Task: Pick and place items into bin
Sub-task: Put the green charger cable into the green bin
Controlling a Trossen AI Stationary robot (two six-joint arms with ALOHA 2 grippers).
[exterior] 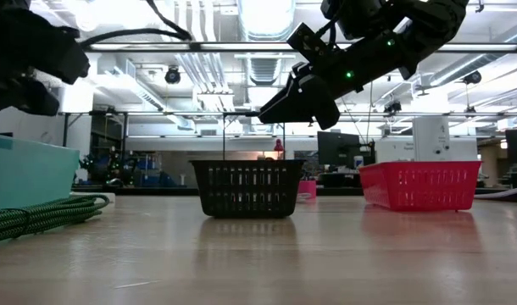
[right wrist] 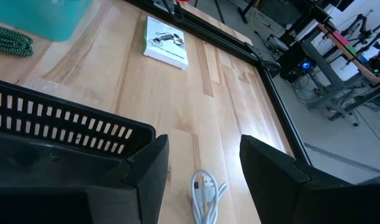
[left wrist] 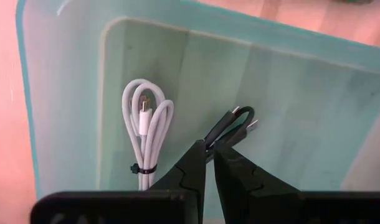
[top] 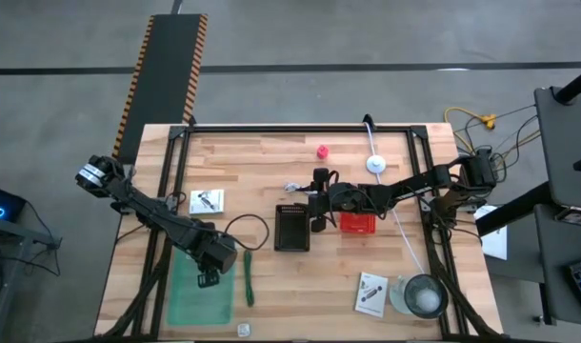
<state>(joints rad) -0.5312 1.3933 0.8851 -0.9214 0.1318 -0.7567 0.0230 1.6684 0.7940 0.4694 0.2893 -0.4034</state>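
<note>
Left gripper [left wrist: 210, 163] is over the teal bin [top: 197, 295] at the table's near left corner, fingers pinched on the black cable [left wrist: 230, 125], whose loop hangs down into the bin beside a white cable [left wrist: 145, 124] already lying on the bin floor. The release looks like the step in hand: best to let go low and well inside the walls, so the springy loop doesn't flick over the rim, then lift straight up clear of both cables. Just beside the bin lies the green strip [top: 248, 278], and a small metal piece [top: 243, 330] sits at the near edge. Further in, the printed box [top: 207, 200] rests near the left rail. At mid-table, right gripper [right wrist: 202, 163] hovers with fingers partly open above another white cable [right wrist: 204, 194], right next to the black basket [top: 291, 227], with the red basket [top: 358, 224] on its other side. A straight descent astride that coil would do, keeping off the basket wall. Farthest back, the red knob [top: 322, 151] waits.
</note>
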